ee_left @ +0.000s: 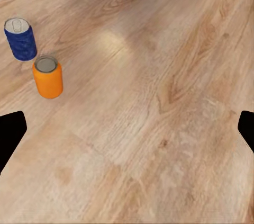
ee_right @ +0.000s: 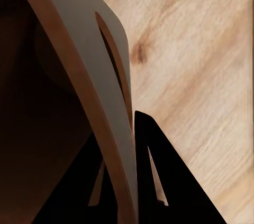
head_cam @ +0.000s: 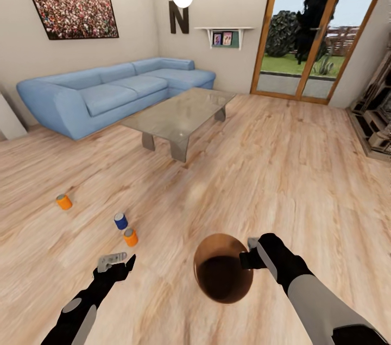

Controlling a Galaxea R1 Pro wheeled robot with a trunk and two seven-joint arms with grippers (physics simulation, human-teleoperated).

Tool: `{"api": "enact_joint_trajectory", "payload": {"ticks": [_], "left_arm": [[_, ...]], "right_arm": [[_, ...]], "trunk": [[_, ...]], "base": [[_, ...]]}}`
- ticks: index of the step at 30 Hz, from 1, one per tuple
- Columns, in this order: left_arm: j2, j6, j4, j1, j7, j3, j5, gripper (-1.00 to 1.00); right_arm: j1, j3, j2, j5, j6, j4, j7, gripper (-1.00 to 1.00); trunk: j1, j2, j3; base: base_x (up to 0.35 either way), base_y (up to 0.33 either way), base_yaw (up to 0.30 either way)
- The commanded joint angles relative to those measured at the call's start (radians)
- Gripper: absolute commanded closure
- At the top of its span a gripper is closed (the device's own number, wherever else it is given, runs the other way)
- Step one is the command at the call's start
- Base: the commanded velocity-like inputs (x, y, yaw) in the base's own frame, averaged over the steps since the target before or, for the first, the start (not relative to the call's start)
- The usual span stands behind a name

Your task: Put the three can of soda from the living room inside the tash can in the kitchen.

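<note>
I'm in the living room, on pale wood floor [head_cam: 260,171], sofa [head_cam: 108,89] at upper left. My right gripper [head_cam: 248,258] pinches the bin [head_cam: 222,274] by its thin rim, lower centre. The bin looks light but stiff. My left gripper [head_cam: 115,264] hangs open, empty. Just above it stand an orange can [head_cam: 130,237] and a blue can [head_cam: 120,221], with another orange one [head_cam: 64,201] farther left. They look light, smooth and dentable, so I'd grip mid-body.
</note>
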Motion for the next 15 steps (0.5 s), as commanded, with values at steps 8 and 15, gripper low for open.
{"api": "enact_joint_trajectory", "payload": {"ticks": [8,15], "left_arm": [[0.000,0.000,0.000,0.000,0.000,0.000,0.001,-1.00],[0.000,0.000,-0.002,0.000,0.000,0.000,0.001,-1.00]], "right_arm": [[0.000,0.000,0.001,-0.021,0.000,0.001,0.005,1.00],[0.000,0.000,0.002,-0.021,0.000,0.001,0.003,1.00]], "trunk": [[0.000,0.000,0.004],[0.000,0.000,0.006]], "base": [[0.310,0.141,-0.076],[0.290,0.157,-0.014]]}}
